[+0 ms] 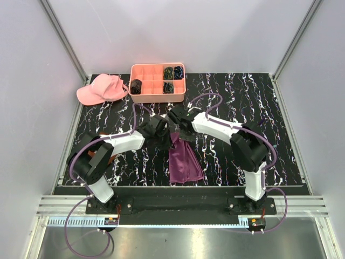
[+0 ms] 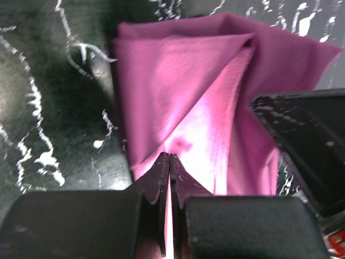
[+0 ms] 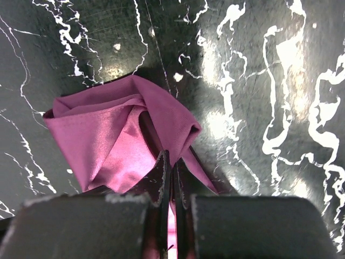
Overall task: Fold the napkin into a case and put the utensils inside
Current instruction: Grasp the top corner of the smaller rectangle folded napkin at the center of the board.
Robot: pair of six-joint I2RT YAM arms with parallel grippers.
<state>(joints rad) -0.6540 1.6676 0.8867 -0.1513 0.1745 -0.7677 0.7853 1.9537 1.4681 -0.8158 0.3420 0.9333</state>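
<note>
A: Magenta cloth, the napkin (image 1: pixel 183 162), is being held by its far end, on the near side of the coral tray (image 1: pixel 156 99).
B: Pinched by what?
A: Its fabric is being pinched by the left gripper (image 2: pixel 170 159) and the right gripper (image 3: pixel 171 156), both pressed together.

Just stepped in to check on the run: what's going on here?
Both arms are handling the magenta napkin. The left pincer and the right pincer are each shut on a pinch of its cloth, close together at its far end, which is bunched while the rest lies partly folded on the table. Utensils are partly in view on the right. A pink cap and a compartmented tray sit near the far edge.
</note>
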